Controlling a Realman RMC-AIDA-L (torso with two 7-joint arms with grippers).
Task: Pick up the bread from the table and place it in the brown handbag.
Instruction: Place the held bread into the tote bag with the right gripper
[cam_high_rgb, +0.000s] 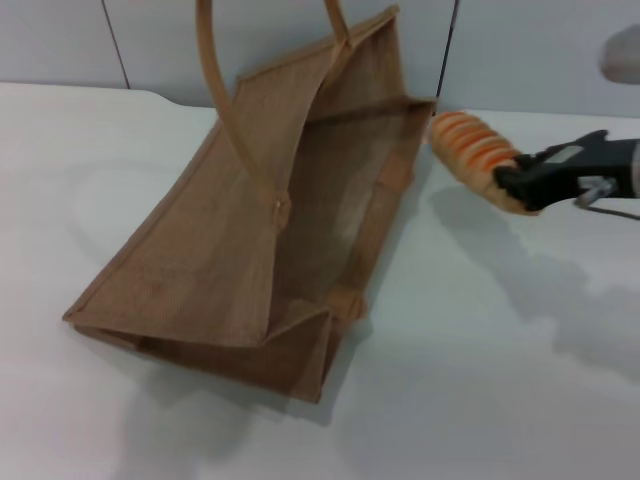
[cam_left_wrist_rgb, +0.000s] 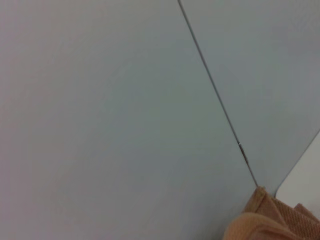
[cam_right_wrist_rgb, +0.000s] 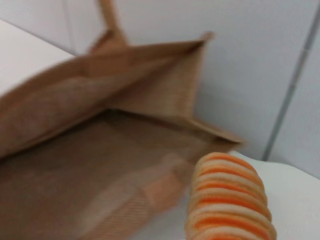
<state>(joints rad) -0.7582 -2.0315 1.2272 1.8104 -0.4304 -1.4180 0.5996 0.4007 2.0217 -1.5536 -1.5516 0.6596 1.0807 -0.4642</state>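
Nearest me the counter (cam_high_rgb: 480, 400) is just bare white, with the bag's shadow spilling toward 6 o'clock.

Next out is the bag (cam_high_rgb: 230, 260), tipped over so its mouth gapes toward 3 o'clock, bottom fold closest to me and the two handles (cam_high_rgb: 222, 95) arcing up toward 12. I'd guess it's lying that way so I can slide stuff in sideways instead of dropping it from above.

My right claw (cam_high_rgb: 515, 190) comes in from 3 o'clock, clenched on the near end of the bread (cam_high_rgb: 470, 145), which is up off the counter — its shadow lies below it. I'm gripping one end so the other end sticks out ahead, pointing at the bag's opening like a nose. That end sits just beside the bag's right rim, near its far corner, not inside yet. From the right wrist view the bread (cam_right_wrist_rgb: 230, 200) is lined up with the open mouth (cam_right_wrist_rgb: 115, 165) and the inside looks empty as far as I can see.

So carrying is basically done. What's left is pushing it past the rim and letting go, and my worry is bumping the floppy edge.

Left claw isn't in any shot. Its wrist cam only shows the wall (cam_left_wrist_rgb: 110, 110) and a scrap of the bag (cam_left_wrist_rgb: 275, 220), so it's probably holding the bag's handles up.
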